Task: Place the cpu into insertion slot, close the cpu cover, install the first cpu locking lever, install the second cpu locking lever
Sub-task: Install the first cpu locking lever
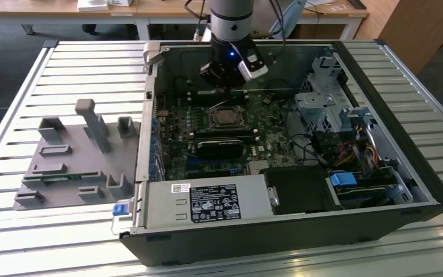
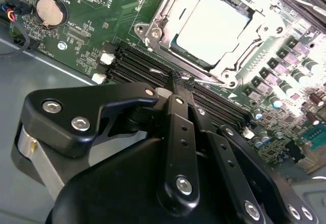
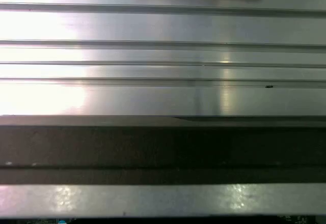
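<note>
The cpu (image 2: 214, 28), a silver-grey square, lies in the insertion slot (image 2: 239, 70) on the green motherboard; the exterior view shows it (image 1: 225, 119) in the middle of the open computer case. The cpu cover (image 2: 170, 18), a silvery frame, lies down around the chip. A thin wire locking lever (image 2: 206, 77) runs along the socket's near edge. My gripper (image 2: 178, 77) is shut, its fingertips together and touching that lever's end beside the socket. In the exterior view the gripper (image 1: 226, 85) hangs just behind the socket.
Black memory slots (image 2: 130, 63) and a coin battery (image 2: 51, 11) flank the socket. A long black block (image 1: 221, 147), the grey power supply (image 1: 206, 205) and a drive cage (image 1: 322, 109) crowd the case. A grey fixture plate (image 1: 75, 167) lies at the exterior view's left on the ribbed metal table (image 3: 163, 56).
</note>
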Controlling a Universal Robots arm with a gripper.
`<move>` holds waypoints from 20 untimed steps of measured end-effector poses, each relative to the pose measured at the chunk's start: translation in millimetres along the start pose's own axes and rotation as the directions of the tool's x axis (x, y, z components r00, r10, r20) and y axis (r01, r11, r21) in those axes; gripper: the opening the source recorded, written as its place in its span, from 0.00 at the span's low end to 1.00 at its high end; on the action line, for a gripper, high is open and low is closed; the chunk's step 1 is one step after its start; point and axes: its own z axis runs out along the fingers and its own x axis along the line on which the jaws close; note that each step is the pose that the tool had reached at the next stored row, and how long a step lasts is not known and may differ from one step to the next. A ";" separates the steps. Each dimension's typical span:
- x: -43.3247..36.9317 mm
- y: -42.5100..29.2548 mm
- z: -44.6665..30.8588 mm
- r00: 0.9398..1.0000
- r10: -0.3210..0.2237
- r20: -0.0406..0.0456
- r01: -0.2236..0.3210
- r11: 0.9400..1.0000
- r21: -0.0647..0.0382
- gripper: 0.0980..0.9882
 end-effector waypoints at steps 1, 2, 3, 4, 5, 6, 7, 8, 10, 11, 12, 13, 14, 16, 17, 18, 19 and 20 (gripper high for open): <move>-0.6 0.0 0.4 1.000 0.000 0.000 0.000 1.000 0.000 0.01; -1.2 0.0 0.8 1.000 0.000 0.000 0.000 1.000 0.000 0.01; -1.8 0.0 1.2 1.000 0.000 0.000 0.000 1.000 0.000 0.01; -2.4 0.0 1.6 1.000 0.000 0.000 0.000 1.000 0.000 0.01; -3.1 0.0 2.1 1.000 0.000 0.000 0.000 1.000 0.000 0.01; -6.7 -0.1 5.2 1.000 0.000 0.000 0.000 1.000 0.000 0.01; -7.1 -0.2 6.2 1.000 0.000 0.000 0.000 1.000 0.000 0.01; -7.5 -0.2 7.2 1.000 0.000 0.000 0.000 1.000 0.000 0.01; -7.9 -0.2 9.6 1.000 0.000 0.000 0.000 1.000 0.000 0.01; -8.0 -0.1 10.9 1.000 0.000 0.000 0.000 1.000 0.000 0.01; -8.2 -0.1 12.3 1.000 0.000 0.000 0.000 1.000 0.000 0.01; -8.4 0.0 13.5 1.000 0.000 0.000 0.000 1.000 0.000 0.01; -8.6 0.1 14.8 1.000 0.000 0.000 0.000 1.000 0.000 0.01; -9.1 0.3 17.2 1.000 0.000 0.000 0.000 1.000 0.000 0.01; -9.2 0.4 18.2 1.000 0.000 0.000 0.000 1.000 0.000 0.01; -9.3 0.4 19.1 1.000 0.000 0.000 0.000 1.000 0.000 0.01; -9.5 0.4 19.9 1.000 0.000 0.000 0.000 1.000 0.001 0.01; -9.5 0.4 20.5 1.000 0.000 0.000 0.000 1.000 0.001 0.01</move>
